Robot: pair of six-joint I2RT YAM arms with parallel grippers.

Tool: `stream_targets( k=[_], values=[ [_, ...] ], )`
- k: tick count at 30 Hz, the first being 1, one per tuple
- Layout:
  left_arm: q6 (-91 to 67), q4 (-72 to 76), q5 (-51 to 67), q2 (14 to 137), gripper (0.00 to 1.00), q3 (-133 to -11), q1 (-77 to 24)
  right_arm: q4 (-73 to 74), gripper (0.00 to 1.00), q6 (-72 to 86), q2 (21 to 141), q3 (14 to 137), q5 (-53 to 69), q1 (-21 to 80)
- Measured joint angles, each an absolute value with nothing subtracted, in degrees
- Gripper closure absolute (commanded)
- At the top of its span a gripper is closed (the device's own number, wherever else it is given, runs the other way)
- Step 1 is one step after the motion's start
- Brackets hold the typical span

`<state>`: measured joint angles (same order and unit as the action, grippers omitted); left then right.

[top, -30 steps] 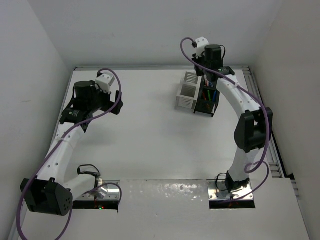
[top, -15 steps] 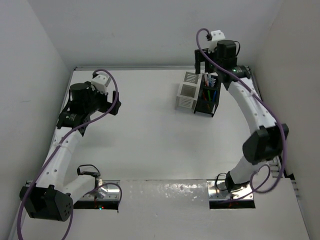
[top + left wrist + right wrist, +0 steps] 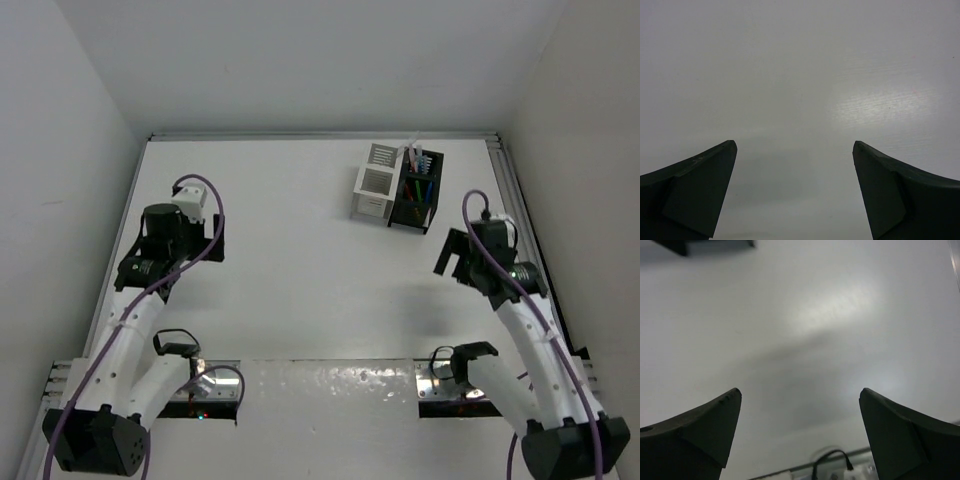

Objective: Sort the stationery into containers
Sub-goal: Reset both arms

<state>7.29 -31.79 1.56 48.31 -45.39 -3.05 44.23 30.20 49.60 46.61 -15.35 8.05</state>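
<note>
Two containers stand side by side at the back of the table, a white one (image 3: 374, 184) and a black one (image 3: 417, 201). Several stationery pens (image 3: 421, 183) stand upright in the black one, red, blue and green among them. No loose stationery shows on the table. My left gripper (image 3: 214, 241) hangs open over bare table at the left; the left wrist view shows only white surface in the left gripper (image 3: 795, 150). My right gripper (image 3: 449, 257) is open at the near right, well short of the containers. In the right wrist view nothing sits in the right gripper (image 3: 800, 392).
White walls close in the table on the left, back and right. A metal rail (image 3: 514, 196) runs along the right edge. A shiny plate (image 3: 330, 385) with both arm bases lies at the near edge. A black cable loop (image 3: 832, 458) shows under the right wrist.
My right arm has drawn back from above the black container to the near right of the table. My left arm has pulled back toward the near left, its gripper still open.
</note>
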Motion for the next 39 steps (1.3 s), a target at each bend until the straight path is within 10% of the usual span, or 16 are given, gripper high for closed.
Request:
stream_targets(
  k=[39],
  values=[
    [7.0,-30.1,-2.8,39.7,0.0,-42.6,-5.2,63.1,0.01,57.1,28.1,36.6,-25.6,6.8]
  ],
)
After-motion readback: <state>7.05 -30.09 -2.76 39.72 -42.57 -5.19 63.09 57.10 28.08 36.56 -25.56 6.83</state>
